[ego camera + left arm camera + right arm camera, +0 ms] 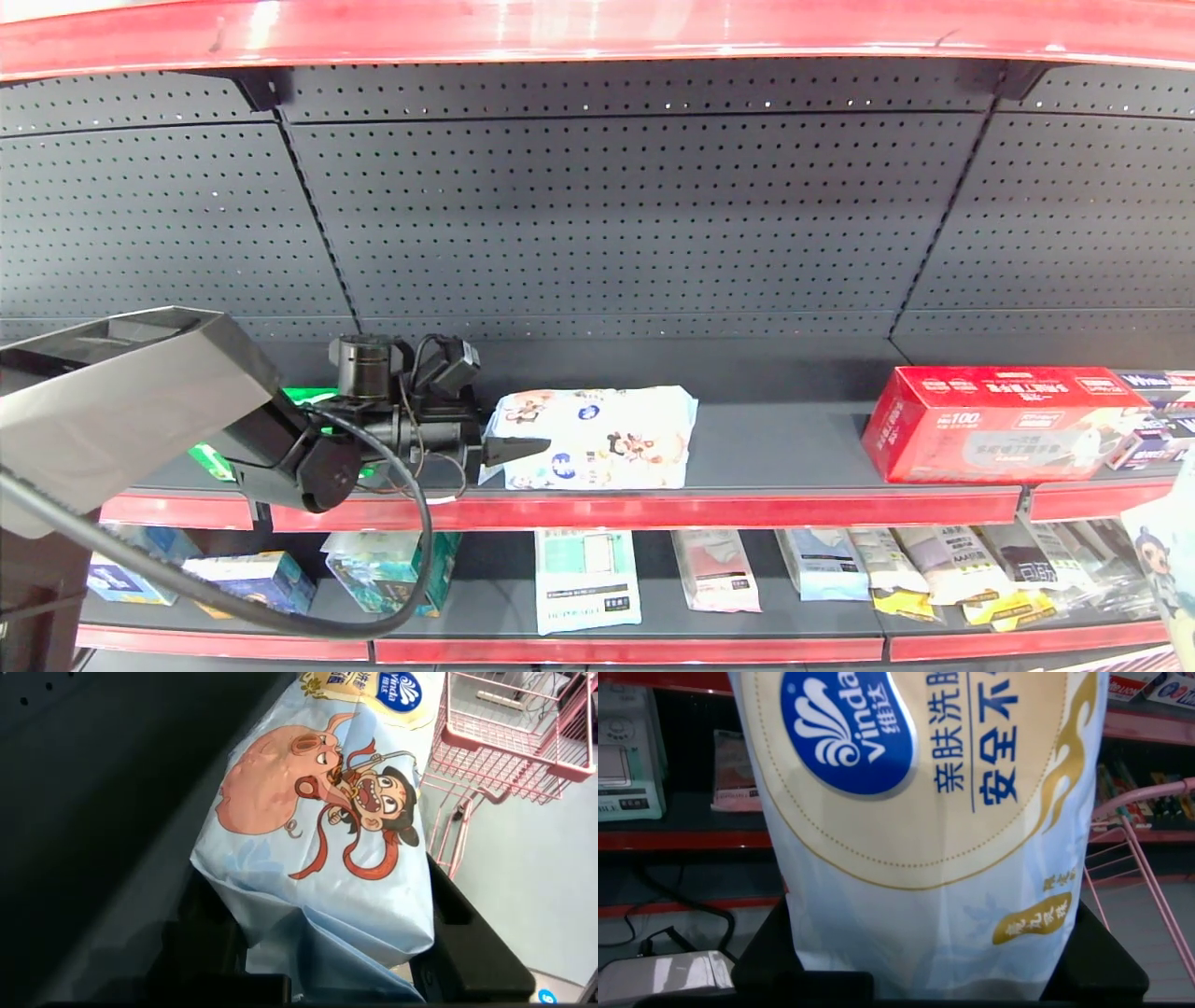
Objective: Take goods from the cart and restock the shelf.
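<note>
Two soft packs are in hand, one per arm. The left gripper (518, 448) is level with the dark shelf board (784, 439), its fingers spread to the width of the cartoon-printed pack (597, 439) and closed against its sides. The pack runs out ahead of the fingertips and lies flat on the board. Well beyond its far end, on the same board, sits a red box (999, 425). Below the gripper, the next shelf down carries a row of small packets (586, 579). The pink cart (505, 737) shows past the pack in the left wrist view. The right gripper (934, 971) is clamped on the lower end of a blue-logo pack (924, 812), which stands up between its fingers.
</note>
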Motion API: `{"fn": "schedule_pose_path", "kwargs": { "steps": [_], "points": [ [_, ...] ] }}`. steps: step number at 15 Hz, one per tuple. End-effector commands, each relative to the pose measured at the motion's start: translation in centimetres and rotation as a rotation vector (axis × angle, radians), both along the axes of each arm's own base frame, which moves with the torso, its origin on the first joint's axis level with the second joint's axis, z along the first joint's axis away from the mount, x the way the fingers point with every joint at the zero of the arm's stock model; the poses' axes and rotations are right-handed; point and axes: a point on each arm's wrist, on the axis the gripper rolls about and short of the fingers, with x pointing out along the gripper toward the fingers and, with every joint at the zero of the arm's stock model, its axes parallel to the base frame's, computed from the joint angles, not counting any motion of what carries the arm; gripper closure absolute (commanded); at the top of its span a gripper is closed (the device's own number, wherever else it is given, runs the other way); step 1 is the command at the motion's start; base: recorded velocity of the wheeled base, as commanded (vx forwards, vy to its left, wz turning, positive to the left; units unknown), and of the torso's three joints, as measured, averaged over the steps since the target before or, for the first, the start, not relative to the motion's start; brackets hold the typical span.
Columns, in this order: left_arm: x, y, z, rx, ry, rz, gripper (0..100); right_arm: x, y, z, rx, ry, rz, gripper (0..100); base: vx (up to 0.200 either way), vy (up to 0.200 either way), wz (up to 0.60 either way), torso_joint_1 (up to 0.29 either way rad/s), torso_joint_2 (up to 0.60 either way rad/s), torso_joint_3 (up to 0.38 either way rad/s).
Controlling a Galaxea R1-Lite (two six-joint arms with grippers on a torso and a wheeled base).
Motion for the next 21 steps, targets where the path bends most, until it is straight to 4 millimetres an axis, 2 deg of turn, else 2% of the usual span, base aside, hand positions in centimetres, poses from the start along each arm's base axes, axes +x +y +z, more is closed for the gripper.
{"fn": "schedule_pose_path", "kwargs": {
  "steps": [1, 5, 21],
  "points": [
    [0.15, 0.29, 0.03, -0.005, 0.0, -0.001, 100, -0.01, 0.0, -0.01, -0.001, -0.001, 0.0, 100, 0.0, 0.0, 0.0, 0.0, 0.0, 0.0],
    [0.06, 0.82, -0.18, -0.015, 0.009, -0.017, 100, 0.11, -0.01, -0.01, -0.002, 0.012, 0.002, 100, 0.0, 0.0, 0.0, 0.0, 0.0, 0.0],
    [0.23, 0.43, 0.0, -0.012, -0.003, -0.015, 100, 0.03, 0.01, -0.04, 0.0, 0.004, -0.003, 100, 0.0, 0.0, 0.0, 0.0, 0.0, 0.0]
  ]
}}
